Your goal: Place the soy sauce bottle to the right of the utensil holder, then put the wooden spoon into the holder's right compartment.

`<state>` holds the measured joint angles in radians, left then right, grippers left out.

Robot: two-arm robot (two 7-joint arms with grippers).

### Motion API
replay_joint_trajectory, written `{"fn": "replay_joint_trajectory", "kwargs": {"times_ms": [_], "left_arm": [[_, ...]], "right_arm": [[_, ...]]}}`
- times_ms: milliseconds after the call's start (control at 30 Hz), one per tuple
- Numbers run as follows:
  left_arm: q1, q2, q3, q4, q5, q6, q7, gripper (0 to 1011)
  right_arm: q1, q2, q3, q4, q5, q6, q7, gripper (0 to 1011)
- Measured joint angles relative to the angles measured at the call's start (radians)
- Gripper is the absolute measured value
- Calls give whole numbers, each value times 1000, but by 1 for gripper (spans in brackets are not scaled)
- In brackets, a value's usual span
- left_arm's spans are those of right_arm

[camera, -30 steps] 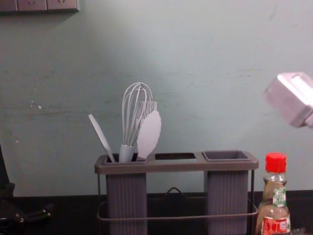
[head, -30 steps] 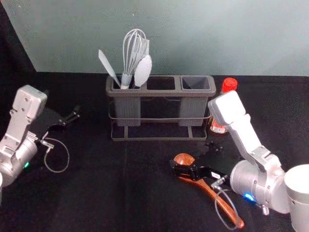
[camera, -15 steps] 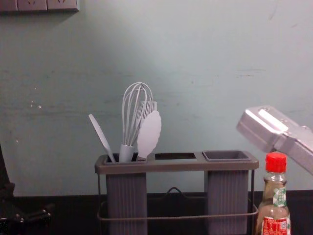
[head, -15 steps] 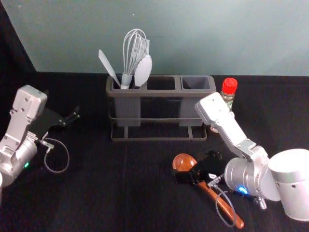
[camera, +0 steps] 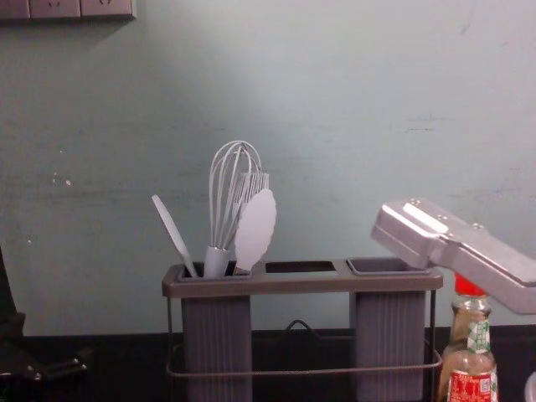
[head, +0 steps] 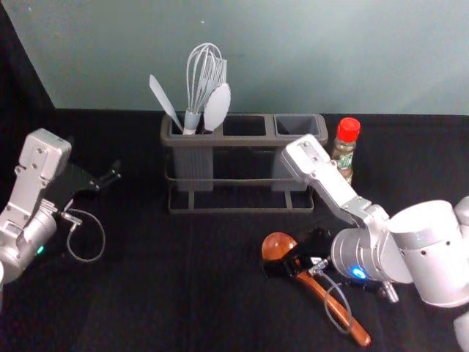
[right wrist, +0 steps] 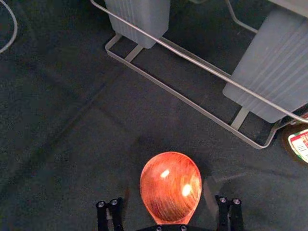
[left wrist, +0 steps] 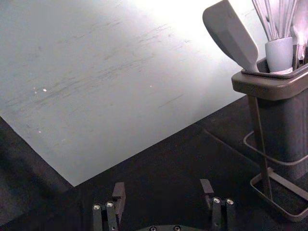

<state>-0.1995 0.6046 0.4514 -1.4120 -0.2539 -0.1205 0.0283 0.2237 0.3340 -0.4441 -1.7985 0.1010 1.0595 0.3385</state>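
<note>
My right gripper is low over the wooden spoon, near where bowl meets handle. In the right wrist view, the right gripper stands open, a finger on each side of the spoon's bowl. The soy sauce bottle stands upright just right of the utensil holder; in the chest view, my right arm partly covers the bottle's red cap. My left gripper is parked at the left; in the left wrist view, the left gripper is open and empty.
A whisk, a spatula and other utensils stand in the holder's left compartment. The middle opening and right compartment hold no utensils. Dark cloth covers the table; a wall rises behind.
The right arm's wrist and forearm have swung left and turned, uncovering the bottle's upper part but hiding its lower label in the head view, while the gripper stays by the spoon. The left arm, bottle and spoon have not visibly moved.
</note>
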Motion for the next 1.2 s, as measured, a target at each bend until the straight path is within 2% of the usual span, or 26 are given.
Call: {"fn": "replay_joint_trajectory", "kwargs": {"times_ms": [400,1200], "left_arm": [[0,0,0,0,0,0,0,1011],[0,0,0,0,0,0,0,1011]], "right_arm": [[39,-17,-14,55,-27,18,26,1003],[50,-39,-18,96,-80,13,67,1003]]}}
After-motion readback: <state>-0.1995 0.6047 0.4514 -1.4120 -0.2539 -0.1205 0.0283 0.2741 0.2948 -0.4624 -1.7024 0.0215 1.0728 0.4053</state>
